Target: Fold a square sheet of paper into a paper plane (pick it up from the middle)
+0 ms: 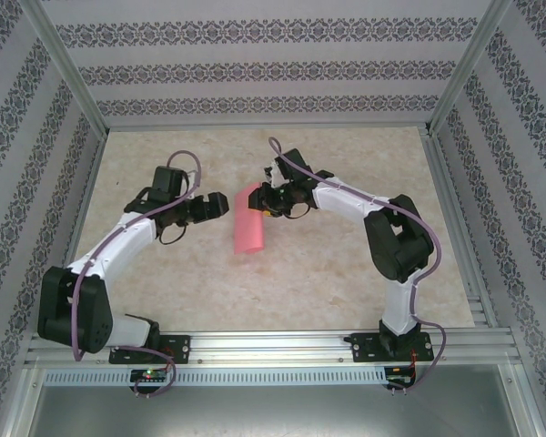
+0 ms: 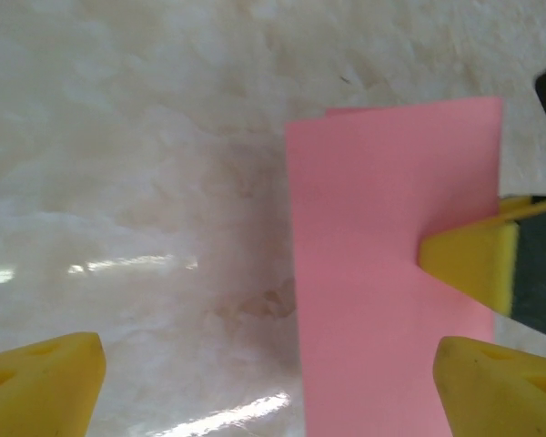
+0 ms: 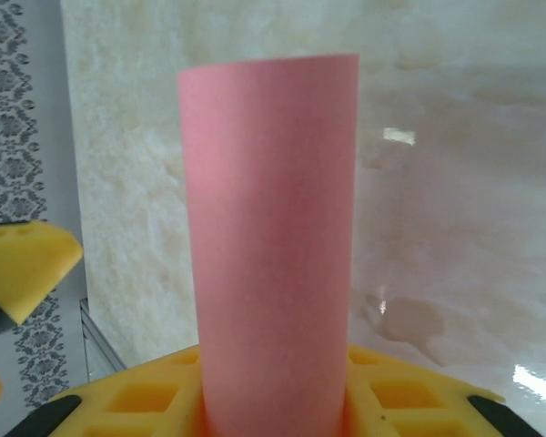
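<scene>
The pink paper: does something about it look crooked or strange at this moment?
Yes. The pink paper is doubled into a strip that bulges like a half tube, pinched at one end in the right gripper's fingers. At its top edge in the left wrist view one layer peeks past the other: slightly askew.

You see the square sheet of paper [image 1: 249, 232] as thin, smooth, matt pink paper. Your worktop [image 1: 346, 282] looks like pale marbled stone, polished enough to throw back glare. The left gripper [image 1: 216, 202] has fingers [image 2: 45, 382] of matt yellow plastic. The frame rails [image 1: 273, 344] are brushed metal.
</scene>
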